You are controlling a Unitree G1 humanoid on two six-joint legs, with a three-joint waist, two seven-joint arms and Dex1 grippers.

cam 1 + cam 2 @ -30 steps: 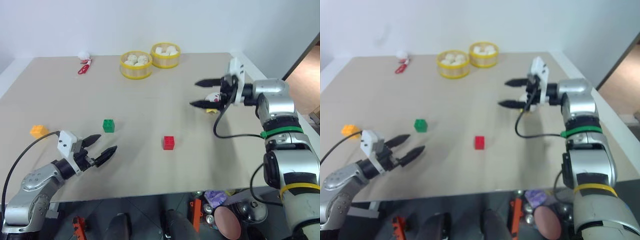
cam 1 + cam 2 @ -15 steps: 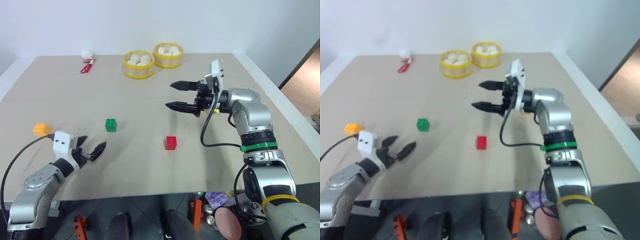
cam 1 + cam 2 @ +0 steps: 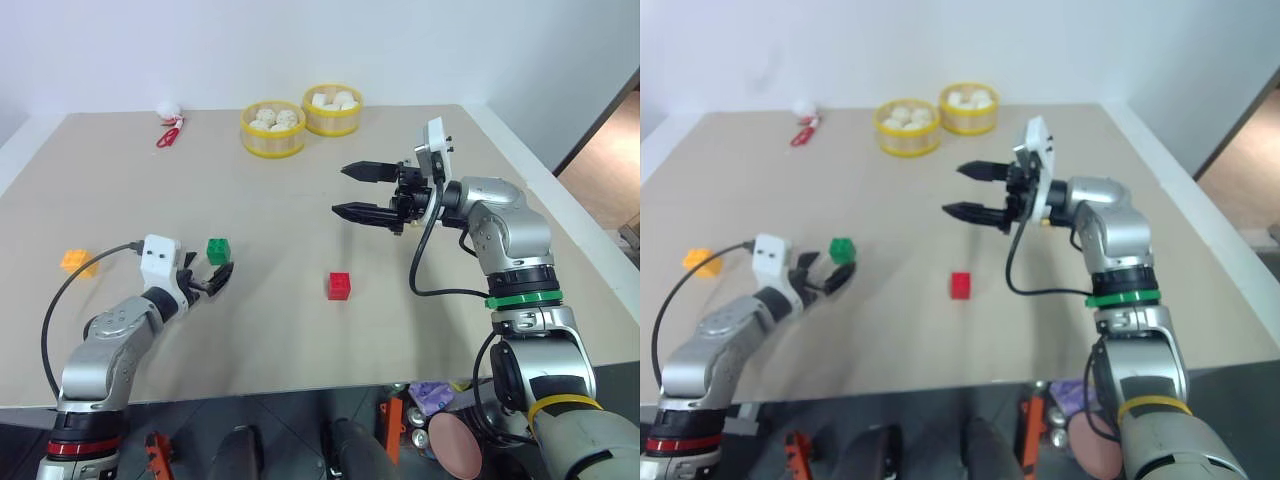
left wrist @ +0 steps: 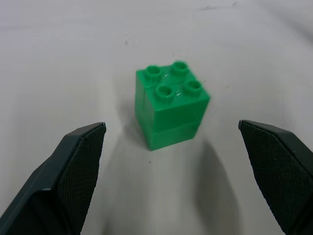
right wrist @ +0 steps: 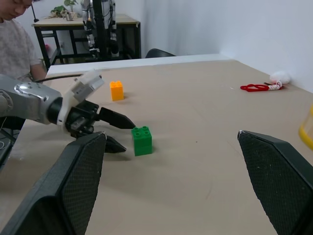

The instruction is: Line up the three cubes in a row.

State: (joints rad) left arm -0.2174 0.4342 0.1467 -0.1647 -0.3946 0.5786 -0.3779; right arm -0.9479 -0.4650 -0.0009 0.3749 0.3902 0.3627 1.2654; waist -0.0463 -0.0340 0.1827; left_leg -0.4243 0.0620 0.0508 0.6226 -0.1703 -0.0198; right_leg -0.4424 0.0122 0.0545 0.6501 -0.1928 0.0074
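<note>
The green cube (image 3: 218,251) stands on the table's left half, and in the left wrist view it (image 4: 171,110) sits studs up just ahead of the two black fingers (image 4: 73,171). My left gripper (image 3: 212,268) is open and low over the table, right in front of the green cube, with nothing held. The red cube (image 3: 339,285) lies alone near the middle front. Further left, by the table edge, sits the orange-yellow cube (image 3: 76,261). My right gripper (image 3: 338,189) hovers open and empty above the table's middle, pointing left, behind the red cube.
Two yellow steamer baskets (image 3: 272,129) (image 3: 332,110) stand at the back of the table (image 3: 300,340). A white-and-red toy (image 3: 168,125) lies at the back left. A seated person (image 5: 14,29) shows beyond the table's left side.
My left gripper has advanced across the table and now sits just in front of the green cube. My right gripper swung left over the table's middle, then held. The cubes have not moved.
</note>
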